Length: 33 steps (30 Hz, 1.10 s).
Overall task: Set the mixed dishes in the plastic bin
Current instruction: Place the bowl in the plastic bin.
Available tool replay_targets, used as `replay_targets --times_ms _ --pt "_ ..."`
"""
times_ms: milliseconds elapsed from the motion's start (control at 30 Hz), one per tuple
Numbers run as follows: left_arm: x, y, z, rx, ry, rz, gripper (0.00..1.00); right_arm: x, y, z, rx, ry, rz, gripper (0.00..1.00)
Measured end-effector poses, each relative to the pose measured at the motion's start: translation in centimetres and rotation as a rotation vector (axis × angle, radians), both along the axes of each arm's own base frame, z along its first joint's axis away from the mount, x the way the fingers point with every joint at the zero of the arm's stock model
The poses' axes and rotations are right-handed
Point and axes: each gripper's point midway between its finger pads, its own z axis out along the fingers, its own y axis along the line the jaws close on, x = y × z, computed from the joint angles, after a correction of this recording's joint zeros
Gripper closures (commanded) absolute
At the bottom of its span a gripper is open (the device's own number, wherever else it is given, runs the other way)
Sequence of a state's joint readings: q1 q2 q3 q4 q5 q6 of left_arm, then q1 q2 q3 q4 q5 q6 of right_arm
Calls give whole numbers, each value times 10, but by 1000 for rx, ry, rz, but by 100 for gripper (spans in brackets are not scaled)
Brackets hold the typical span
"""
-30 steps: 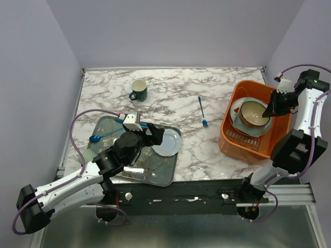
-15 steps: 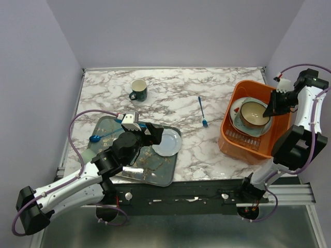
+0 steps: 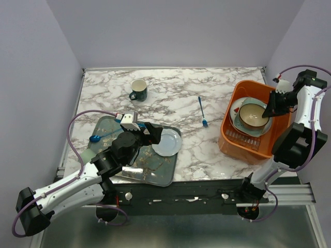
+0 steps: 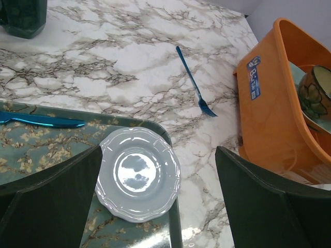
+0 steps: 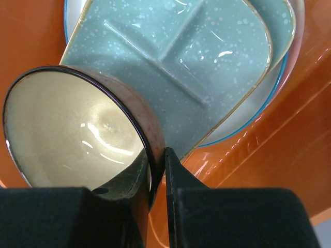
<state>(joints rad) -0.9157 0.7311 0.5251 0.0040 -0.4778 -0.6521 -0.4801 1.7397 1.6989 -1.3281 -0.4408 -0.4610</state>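
Bin (image 3: 248,152), orange, sits at 3 o'clock on the table (image 3: 170,93), holding stacked plates (image 3: 235,111), a mint dish (image 5: 196,57) and the brown bowl (image 3: 253,114), whose rim the right gripper (image 5: 158,155) pinches. Floral tray (image 3: 155,168) lies at 8 o'clock; the left gripper (image 4: 158,150) gapes wide above its pale plate (image 4: 138,181). Green mug (image 3: 138,89) stands at 11 o'clock.

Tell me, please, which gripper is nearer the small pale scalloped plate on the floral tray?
Left. The left gripper is open just beside the plate; the right gripper is across the table, gripping the brown bowl in the orange bin.
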Motion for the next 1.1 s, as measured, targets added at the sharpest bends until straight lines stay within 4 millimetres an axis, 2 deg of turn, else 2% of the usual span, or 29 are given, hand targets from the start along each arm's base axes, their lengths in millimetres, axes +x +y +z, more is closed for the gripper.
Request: replay_targets --times_ms 200,433,733,833,1000,1100 --pt "1 1 0 0 0 3 1 1 1 -2 10 6 -4 69" --pt "1 2 0 0 0 6 1 1 3 0 30 0 -13 47" --pt "3 3 -2 6 3 14 1 11 3 14 35 -51 -9 24" --pt "5 4 -4 19 7 17 1 14 3 19 33 -69 -7 20" --pt "13 8 -6 49 14 31 1 23 6 36 41 -146 5 20" --pt "25 14 -2 56 18 54 1 26 17 58 62 -252 24 20"
